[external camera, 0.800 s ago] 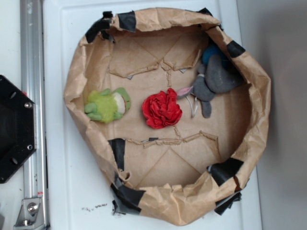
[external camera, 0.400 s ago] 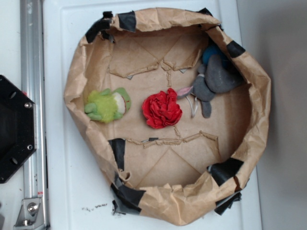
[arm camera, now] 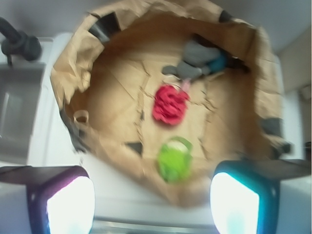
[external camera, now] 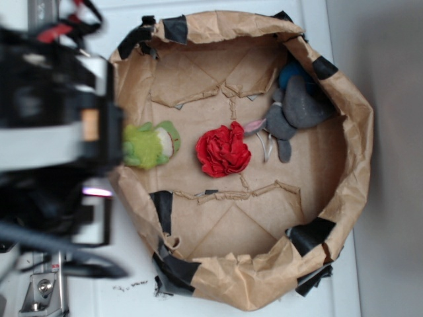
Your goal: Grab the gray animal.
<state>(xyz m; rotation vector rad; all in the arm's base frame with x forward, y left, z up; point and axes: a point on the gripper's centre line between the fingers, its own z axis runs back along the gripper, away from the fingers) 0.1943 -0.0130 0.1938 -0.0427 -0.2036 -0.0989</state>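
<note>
The gray animal (external camera: 297,109) lies against the right inner wall of a brown paper basin (external camera: 357,132), with dark-gray rounded parts, thin limbs, a pale pink tip and some blue behind it. In the wrist view the gray animal (arm camera: 197,61) is at the far side of the basin. My gripper (arm camera: 153,200) is open, its two lit fingers wide apart with nothing between them, above the basin's near rim. It is far from the gray animal. My blurred arm (external camera: 59,125) covers the left of the exterior view.
A red ruffled ball (external camera: 223,148) (arm camera: 170,103) sits mid-basin, just left of the gray animal. A lime-green plush (external camera: 151,144) (arm camera: 174,158) lies near the left wall, closest to my gripper. Black tape patches (external camera: 175,30) dot the crumpled paper wall (arm camera: 68,73). A white tabletop (external camera: 86,277) surrounds the basin.
My arm has swung into the exterior view from the left and now covers the basin's left rim. The three toys have not moved.
</note>
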